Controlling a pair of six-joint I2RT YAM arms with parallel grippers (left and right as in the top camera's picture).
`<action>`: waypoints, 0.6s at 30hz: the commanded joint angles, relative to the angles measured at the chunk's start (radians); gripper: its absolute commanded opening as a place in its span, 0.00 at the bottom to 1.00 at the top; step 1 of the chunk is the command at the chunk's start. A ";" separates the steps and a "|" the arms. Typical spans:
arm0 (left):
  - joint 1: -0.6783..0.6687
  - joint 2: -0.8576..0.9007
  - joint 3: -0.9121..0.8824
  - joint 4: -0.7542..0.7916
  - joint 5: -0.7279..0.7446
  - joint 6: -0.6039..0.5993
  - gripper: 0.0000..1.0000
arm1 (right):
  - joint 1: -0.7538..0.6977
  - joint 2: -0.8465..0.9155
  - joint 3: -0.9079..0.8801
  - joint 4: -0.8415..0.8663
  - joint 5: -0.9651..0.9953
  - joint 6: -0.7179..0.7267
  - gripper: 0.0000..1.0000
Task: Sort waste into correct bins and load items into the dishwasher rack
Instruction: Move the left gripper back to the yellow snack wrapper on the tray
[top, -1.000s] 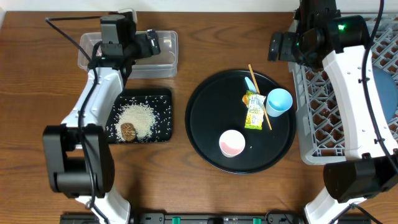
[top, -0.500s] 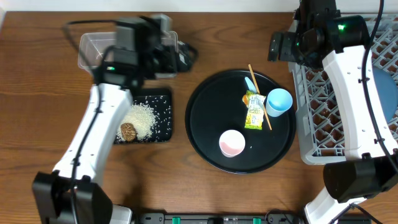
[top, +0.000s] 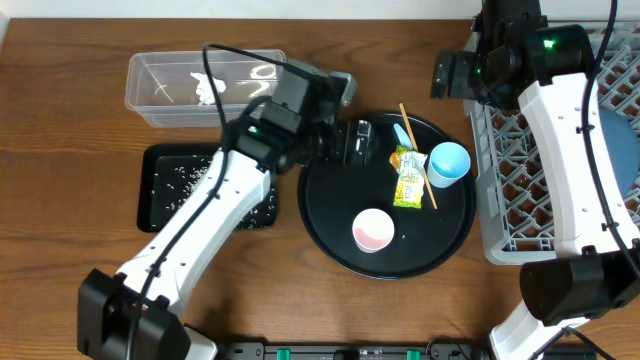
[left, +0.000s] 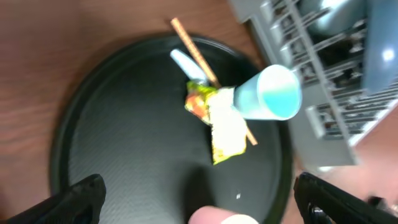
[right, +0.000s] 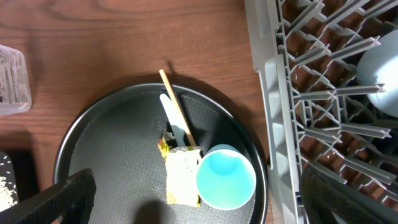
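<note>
The printed wrapper (top: 408, 180) is lying flat on the right half of the large round black tray (top: 330, 235), showing green and orange at its far end and a pale yellow panel toward the near end. The wooden chopstick (top: 416, 152) is crossing it diagonally from the tray's far edge. The white utensil (top: 403, 133) is poking out beside the wrapper's far end, and the light blue cup (top: 449, 164) is touching its right side with its mouth facing up. The pink cup (top: 373, 230) is standing apart, toward the tray's near edge. The left gripper (top: 352, 140) is hovering over the tray's far-left part with its fingers (left: 81, 194) spread wide and nothing between them. The right gripper (right: 198, 186) is hanging above the tray's far-right edge, its jaws likewise gaping and empty. The overhead view is showing the clear plastic tub (top: 150, 80) at the table's far-left with the crumpled tissue (top: 207, 90) inside. It is also showing the black rectangular tray (top: 158, 195) with scattered rice grains (top: 180, 175), partly covered by the left arm. The left wrist view is bringing out the wrapper's creases and the blue plate (left: 382, 43) standing in the grey rack (left: 311, 81). The right wrist view is looking straight down the rack's tines.
</note>
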 joint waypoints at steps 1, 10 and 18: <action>-0.022 0.000 -0.002 -0.011 -0.095 -0.006 0.98 | -0.002 0.004 0.000 0.002 0.010 0.013 0.99; -0.070 0.028 -0.002 -0.067 -0.094 -0.005 0.98 | -0.002 0.004 0.000 0.093 -0.014 0.016 0.99; -0.117 0.089 -0.002 -0.045 -0.094 -0.005 0.98 | -0.010 0.000 0.000 0.026 -0.224 0.027 0.99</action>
